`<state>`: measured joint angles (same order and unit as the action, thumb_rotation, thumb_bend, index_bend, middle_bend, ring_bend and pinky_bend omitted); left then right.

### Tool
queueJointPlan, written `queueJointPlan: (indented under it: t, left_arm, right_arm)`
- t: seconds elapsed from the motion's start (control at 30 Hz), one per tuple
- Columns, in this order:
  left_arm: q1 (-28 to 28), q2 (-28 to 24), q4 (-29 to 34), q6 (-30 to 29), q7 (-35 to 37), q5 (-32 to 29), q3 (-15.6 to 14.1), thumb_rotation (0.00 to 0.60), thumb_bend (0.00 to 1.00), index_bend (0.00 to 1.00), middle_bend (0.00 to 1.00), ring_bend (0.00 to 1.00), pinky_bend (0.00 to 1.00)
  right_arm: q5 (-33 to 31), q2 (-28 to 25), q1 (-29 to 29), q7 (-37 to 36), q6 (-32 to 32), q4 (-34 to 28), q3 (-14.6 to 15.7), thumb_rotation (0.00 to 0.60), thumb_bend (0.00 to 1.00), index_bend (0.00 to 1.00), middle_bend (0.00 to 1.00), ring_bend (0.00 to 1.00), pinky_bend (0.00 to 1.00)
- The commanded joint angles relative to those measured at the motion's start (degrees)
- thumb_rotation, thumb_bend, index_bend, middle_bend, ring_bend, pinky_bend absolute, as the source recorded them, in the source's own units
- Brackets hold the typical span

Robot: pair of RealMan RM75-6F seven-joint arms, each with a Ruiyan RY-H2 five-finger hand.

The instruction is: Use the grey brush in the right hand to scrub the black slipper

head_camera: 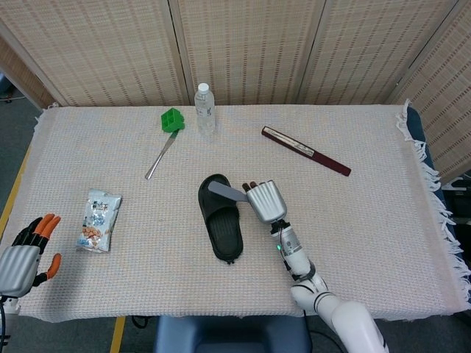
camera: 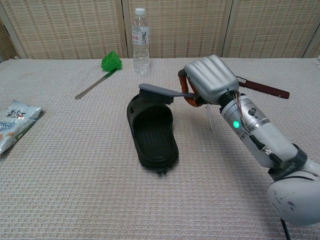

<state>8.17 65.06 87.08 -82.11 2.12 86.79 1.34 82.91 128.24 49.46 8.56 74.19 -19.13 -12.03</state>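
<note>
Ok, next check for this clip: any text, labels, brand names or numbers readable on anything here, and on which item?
None can be read.
Water bottle: the label carries print, too small and blurred to read.
Snack packet: printed graphics, lettering illegible in both views.
Small white tag hanging below the right hand: too thin and pale to read.
Grey brush, black slipper: no markings visible.
</note>
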Motion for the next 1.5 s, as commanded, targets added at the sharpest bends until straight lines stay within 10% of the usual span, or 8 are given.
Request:
queueJointPlan:
  t: [0.03,0.57,1.0,1.1,1.3,1.5]
  left_arm:
    - [-0.1,0.1,0.2,-0.2,-0.4,0.1,-0.1,0.6,0.5,0.0,0.0,0.0,0.15]
    - [0.4,1.4,0.7,1.2,-4.1,0.2,-0.6,0.6,0.5,0.0,0.0,0.0,0.15]
    - [1.0,2.1,1.1,2.2,-5.0,0.2,-0.8,0.6,0.5,0.0,0.0,0.0,0.15]
    - [0.8,1.8,1.1,1.9,-4.6,-0.1,-0.6,0.6,0.5,0.0,0.0,0.0,0.15]
    - [0.7,1.5,1.1,1.6,-4.0,0.2,-0.7,0.6,0.5,0.0,0.0,0.0,0.15]
    - [0.7,1.5,1.4,1.9,-4.5,0.0,-0.8,0.6,0.5,0.0,0.0,0.0,0.15]
  right_arm:
    - [1.6,-3.2,-4.4,-1.1,3.7,-2.4,2.4,0.6,0.35,0.99,0.8,0.87,1.0]
    - [5.5,-17.1,-19.3,-0.4,15.0,-14.0,9.2,0.6,0.35,0.99,0.81,0.87,1.0]
    - [3.6,-17.8,-25.0,-2.3,8.1,-9.2,10.4,0.6,0.35,0.91,0.8,0.82,1.0]
    - [3.7,-18.3,-25.2,-1.8,6.7,-9.6,10.6,0.6,0.35,0.82,0.74,0.75,0.98]
    - [2.7,-24.2,-26.3,4.0,1.8,-18.5,11.0,0.6,0.26,0.05,0.18,0.28,0.61]
    - [1.7,-32.4,-28.0,11.2,0.2,-32.8,11.5,0.6,0.15,0.0,0.0,0.02,0.36]
